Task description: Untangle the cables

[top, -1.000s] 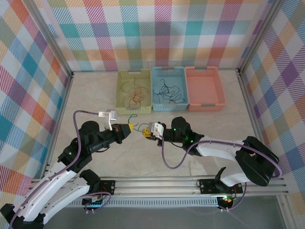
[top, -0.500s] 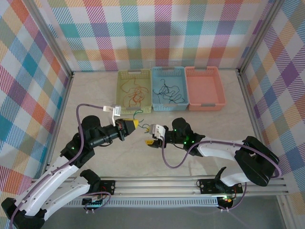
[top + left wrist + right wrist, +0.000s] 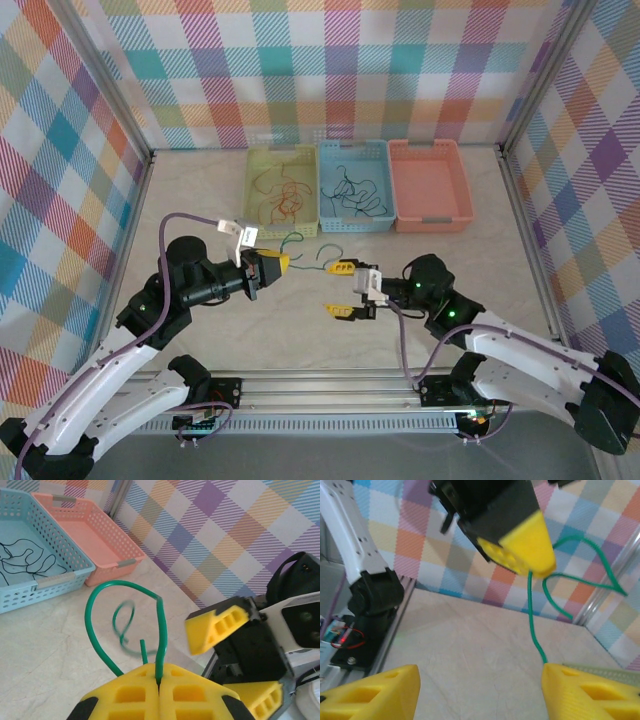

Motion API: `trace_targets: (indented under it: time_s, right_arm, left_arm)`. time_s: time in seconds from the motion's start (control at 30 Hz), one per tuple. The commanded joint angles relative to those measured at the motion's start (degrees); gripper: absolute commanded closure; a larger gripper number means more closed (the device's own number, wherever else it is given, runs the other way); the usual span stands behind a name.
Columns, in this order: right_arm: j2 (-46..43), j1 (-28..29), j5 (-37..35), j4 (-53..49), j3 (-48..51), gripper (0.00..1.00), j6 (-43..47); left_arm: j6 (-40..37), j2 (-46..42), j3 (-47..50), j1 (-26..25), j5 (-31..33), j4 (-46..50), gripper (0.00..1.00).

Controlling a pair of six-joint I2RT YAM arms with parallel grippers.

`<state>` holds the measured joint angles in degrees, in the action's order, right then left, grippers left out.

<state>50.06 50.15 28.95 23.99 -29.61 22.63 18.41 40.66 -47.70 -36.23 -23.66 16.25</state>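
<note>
Fingers (image 3: pixel 370 695) of the right gripper (image 3: pixel 342 290) are now seen spread wide with nothing between them, where a second ago they were shut on the green cable (image 3: pixel 163 630) opposite the left gripper (image 3: pixel 275 265). The right arm has also been drawn back to its own side. Left fingers (image 3: pixel 150 692) are kept clamped on the green cable, which is carried up from them in a loop clear of the tabletop (image 3: pixel 300 340). Its free end is seen just beside one right finger; whether it touches cannot be told. The left gripper has been moved only a little. Orange-brown cables (image 3: pixel 280 195) are seen in the yellow basket (image 3: pixel 265 231), black cables (image 3: pixel 352 195) in the blue basket (image 3: pixel 345 225), and the pink basket (image 3: pixel 430 185) is set next to that. From the release it is judged that the green cable has been pulled free and is held by one arm alone, but another grip by the right gripper seems to come before its placing, probably in the pink basket.
</note>
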Motion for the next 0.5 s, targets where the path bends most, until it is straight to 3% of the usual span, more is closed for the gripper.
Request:
trace_targets:
  time_s: [0.0,0.13,0.2,0.47]
  right_arm:
    - [-1.96,-0.31,2.56,-2.53,-0.21,0.34,-2.88]
    - [-0.12,-0.31,-2.45,0.98,-2.67,0.26,-10.2]
    - [1.74,-0.3,-3.99,0.16,-5.77,0.27,-13.7]
    - [6.28,-0.32,-4.72,-1.78,-11.99,0.43,-15.63]
  left_arm:
    - [-1.02,-0.27,1.0,0.19,-2.82,-3.33,1.0]
    - [-1.02,0.03,2.82,0.2,-5.25,-6.98,1.0]
    - [-1.01,0.09,3.93,0.19,-5.99,-9.12,1.0]
    - [0.03,0.48,5.44,0.02,-11.31,-12.69,1.0]
